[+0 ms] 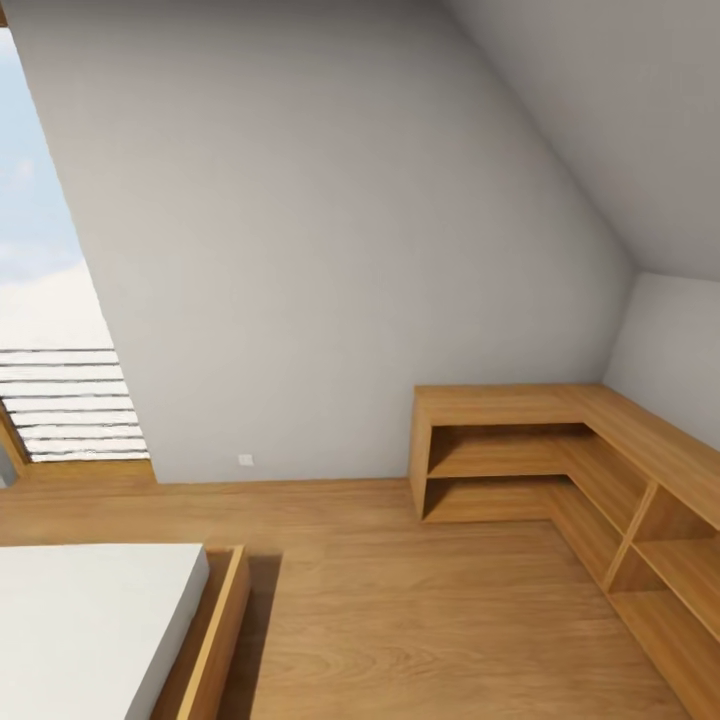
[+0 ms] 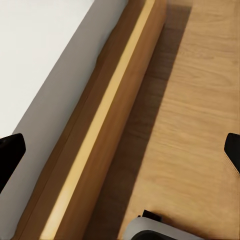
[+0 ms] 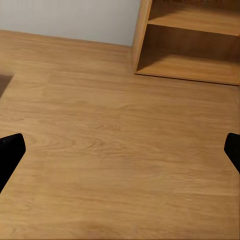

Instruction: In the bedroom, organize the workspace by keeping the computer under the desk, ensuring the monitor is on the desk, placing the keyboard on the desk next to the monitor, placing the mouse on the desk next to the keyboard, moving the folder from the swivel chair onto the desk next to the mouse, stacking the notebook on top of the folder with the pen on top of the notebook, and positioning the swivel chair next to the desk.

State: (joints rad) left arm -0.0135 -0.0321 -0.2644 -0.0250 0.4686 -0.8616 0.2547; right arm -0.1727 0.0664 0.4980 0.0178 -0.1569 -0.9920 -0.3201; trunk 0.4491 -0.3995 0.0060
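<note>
The desk, the swivel chair and the other things of the task are out of view from here. My left gripper (image 2: 121, 152) is open, its black fingertips (image 2: 11, 155) wide apart over the wooden floor beside a bed frame. My right gripper (image 3: 120, 152) is also open, its fingertips (image 3: 10, 150) spread above bare floorboards, with nothing between them.
A bed with a white mattress (image 1: 90, 620) and a wooden frame (image 2: 107, 125) lies at the lower left. A low L-shaped wooden shelf unit (image 1: 560, 450) (image 3: 190, 40) runs along the right wall. A tall window (image 1: 40, 300) is at the left. Wooden floor (image 1: 400, 600) lies between.
</note>
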